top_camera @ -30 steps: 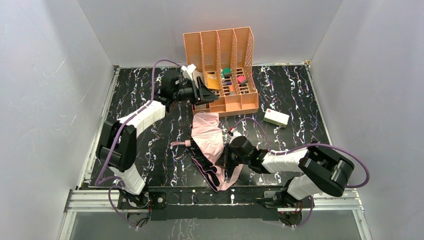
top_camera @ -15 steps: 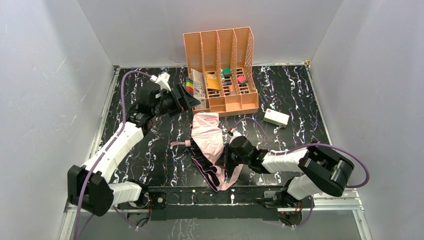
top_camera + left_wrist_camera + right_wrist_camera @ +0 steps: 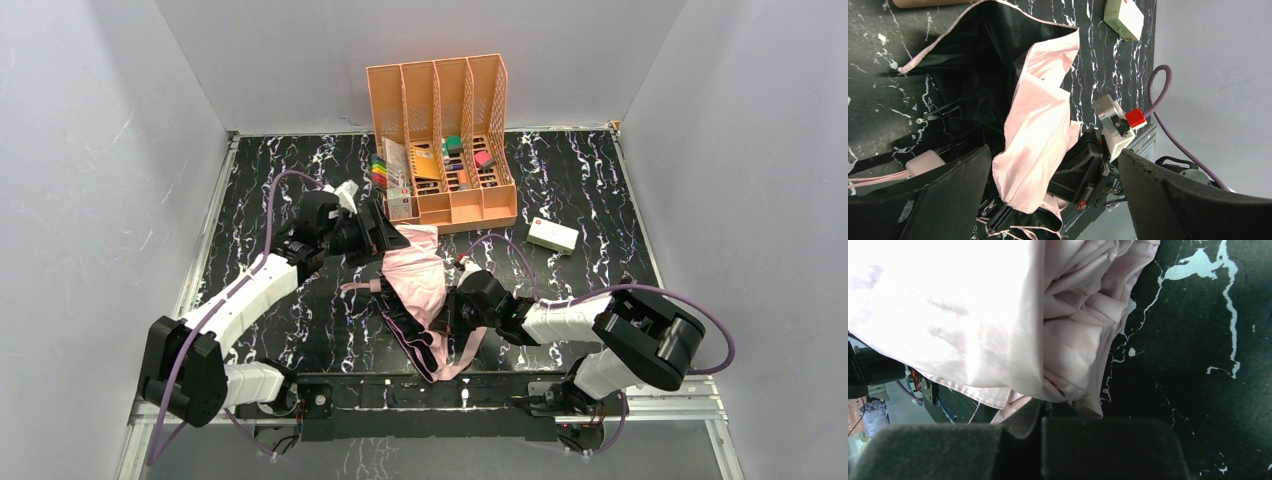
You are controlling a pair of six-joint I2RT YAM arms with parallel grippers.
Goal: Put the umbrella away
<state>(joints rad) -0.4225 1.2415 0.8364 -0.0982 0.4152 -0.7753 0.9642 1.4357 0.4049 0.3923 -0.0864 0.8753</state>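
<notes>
The surface (image 3: pixel 262 180) is black, marbled with thin white veins, and fills the base of a three-sided booth; a pale grey back wall (image 3: pixel 300 60) rises behind it, meeting a left wall (image 3: pixel 90 200) and a right wall (image 3: pixel 740 180) of the same plain matt finish; a metal strip (image 3: pixel 222 170) runs along the surface's left edge; an aluminium rail (image 3: pixel 690 403) bounds its near edge; the light is soft and even, with only faint shading in the corners.
</notes>
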